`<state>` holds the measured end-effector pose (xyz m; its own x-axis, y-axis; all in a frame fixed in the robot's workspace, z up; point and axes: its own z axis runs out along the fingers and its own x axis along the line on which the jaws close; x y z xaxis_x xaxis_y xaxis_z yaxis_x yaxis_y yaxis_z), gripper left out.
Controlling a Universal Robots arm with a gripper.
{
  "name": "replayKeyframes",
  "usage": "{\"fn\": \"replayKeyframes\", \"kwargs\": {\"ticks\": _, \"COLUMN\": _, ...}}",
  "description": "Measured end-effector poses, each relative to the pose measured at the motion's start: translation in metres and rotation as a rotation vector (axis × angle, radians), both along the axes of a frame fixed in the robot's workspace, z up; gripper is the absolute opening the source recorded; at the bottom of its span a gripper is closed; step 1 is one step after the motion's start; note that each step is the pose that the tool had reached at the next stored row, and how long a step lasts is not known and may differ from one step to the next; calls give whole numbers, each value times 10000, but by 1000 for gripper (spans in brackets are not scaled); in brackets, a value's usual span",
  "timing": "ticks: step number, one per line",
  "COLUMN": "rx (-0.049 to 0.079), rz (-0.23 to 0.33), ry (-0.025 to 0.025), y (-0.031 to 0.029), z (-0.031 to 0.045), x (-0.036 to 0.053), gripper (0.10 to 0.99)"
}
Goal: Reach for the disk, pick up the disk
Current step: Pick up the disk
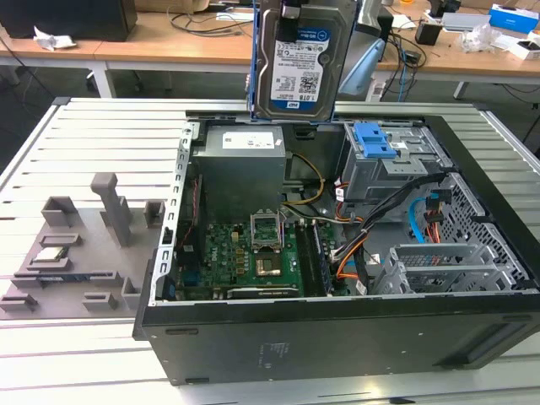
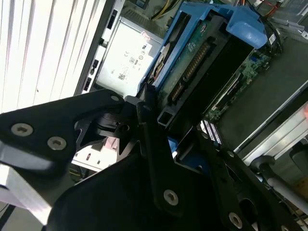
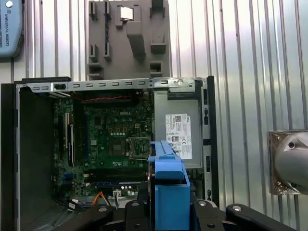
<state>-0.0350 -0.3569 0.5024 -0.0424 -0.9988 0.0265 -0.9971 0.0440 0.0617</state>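
Note:
The disk (image 1: pixel 305 63) hangs upright in the air above the open computer case (image 1: pixel 337 337), its blue-and-white label facing the exterior view and blue rails along its side edges. My gripper (image 1: pixel 295 10) grips it from above and is shut on it. In the second wrist view the disk (image 2: pixel 192 62) shows its blue frame and green circuit board between my black fingers (image 2: pixel 149 125). In the first wrist view the blue-railed edge of the disk (image 3: pixel 167 187) sits between the gripper's black parts, over the case's power supply side.
Inside the case lie the motherboard (image 1: pixel 253 253), the grey power supply (image 1: pixel 240 164) and a drive cage with a blue latch (image 1: pixel 375 139). A grey fixture plate (image 1: pixel 93 245) holding a small processor chip (image 1: pixel 52 253) rests on the slatted metal table at the exterior view's left.

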Motion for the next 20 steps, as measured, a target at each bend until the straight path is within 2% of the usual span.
{"fn": "replayKeyframes", "kwargs": {"ticks": 3, "rx": 0, "rz": 0, "ry": 0, "y": -60, "z": -3, "x": 1, "gripper": 365}}
{"fn": "replayKeyframes", "kwargs": {"ticks": 20, "rx": 1, "rz": 0, "ry": 0, "y": -245, "z": -15, "x": 11, "gripper": 365}}
